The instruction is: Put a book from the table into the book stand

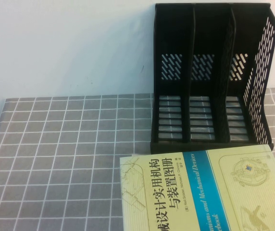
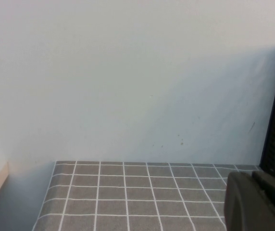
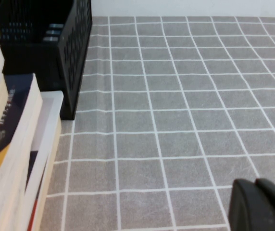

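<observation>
Plainly the large pale yellow-green book with its blue band (image 1: 200, 192) lies flat on a stack of other books on the grey cloth-covered table with a white grid (image 1: 60, 144), its far edge just in front of the black plastic three-slot book stand with perforated sides (image 1: 209, 72), whose slots are all empty. I judge the task is at its very start: nothing is grasped. The left gripper (image 2: 257, 202) hangs above bare cloth by the stand's side; the right gripper (image 3: 262, 204) hangs over cloth near the stack of books (image 3: 12, 159). I cannot tell how far either gripper is open. Next, an arm must reach the book's edge, lift it and tip it upright for a slot.
</observation>
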Motion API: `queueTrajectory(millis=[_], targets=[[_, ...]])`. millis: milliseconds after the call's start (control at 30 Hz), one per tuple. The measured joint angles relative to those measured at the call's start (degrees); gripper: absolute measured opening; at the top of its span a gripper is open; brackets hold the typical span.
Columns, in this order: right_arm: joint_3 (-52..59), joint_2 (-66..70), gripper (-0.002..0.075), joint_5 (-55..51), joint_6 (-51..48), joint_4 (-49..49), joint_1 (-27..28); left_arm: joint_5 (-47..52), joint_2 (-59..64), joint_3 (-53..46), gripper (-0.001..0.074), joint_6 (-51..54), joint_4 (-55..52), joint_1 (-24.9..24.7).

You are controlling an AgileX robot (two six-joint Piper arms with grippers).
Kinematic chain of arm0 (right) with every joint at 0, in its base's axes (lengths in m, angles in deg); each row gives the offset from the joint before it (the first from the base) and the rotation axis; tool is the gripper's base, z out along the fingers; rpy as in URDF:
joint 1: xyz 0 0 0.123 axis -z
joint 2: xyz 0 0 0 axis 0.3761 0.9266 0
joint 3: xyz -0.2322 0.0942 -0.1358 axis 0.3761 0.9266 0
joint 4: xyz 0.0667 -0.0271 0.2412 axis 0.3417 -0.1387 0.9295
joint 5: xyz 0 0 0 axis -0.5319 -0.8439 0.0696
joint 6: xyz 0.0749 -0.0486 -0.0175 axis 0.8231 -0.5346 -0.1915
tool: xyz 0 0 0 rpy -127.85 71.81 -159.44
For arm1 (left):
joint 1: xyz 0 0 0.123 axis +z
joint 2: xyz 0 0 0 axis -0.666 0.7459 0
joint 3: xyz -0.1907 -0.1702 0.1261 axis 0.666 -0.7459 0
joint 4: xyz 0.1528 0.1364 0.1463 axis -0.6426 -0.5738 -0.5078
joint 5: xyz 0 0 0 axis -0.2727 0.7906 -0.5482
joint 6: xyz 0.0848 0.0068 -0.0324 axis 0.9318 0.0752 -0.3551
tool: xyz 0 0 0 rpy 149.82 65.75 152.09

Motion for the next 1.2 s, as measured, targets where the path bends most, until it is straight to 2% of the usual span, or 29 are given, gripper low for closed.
queueTrajectory(millis=[333, 733, 900, 1200], targets=[[0.0, 0.0, -0.0003, 0.0, 0.0, 0.0, 0.0, -0.8, 0.0, 0.0, -0.0004, -0.2, 0.0, 0.0], [0.0, 0.0, -0.0003, 0.0, 0.0, 0.0, 0.0, -14.3, 0.0, 0.0, -0.0004, -14.1, 0.4, 0.0], [0.0, 0.0, -0.0003, 0.0, 0.0, 0.0, 0.0, -15.1, 0.0, 0.0, -0.0004, -15.6, -0.5, 0.0], [0.0, 0.0, -0.0003, 0.0, 0.0, 0.0, 0.0, -8.9, 0.0, 0.0, -0.0004, -16.3, 13.5, 0.0]])
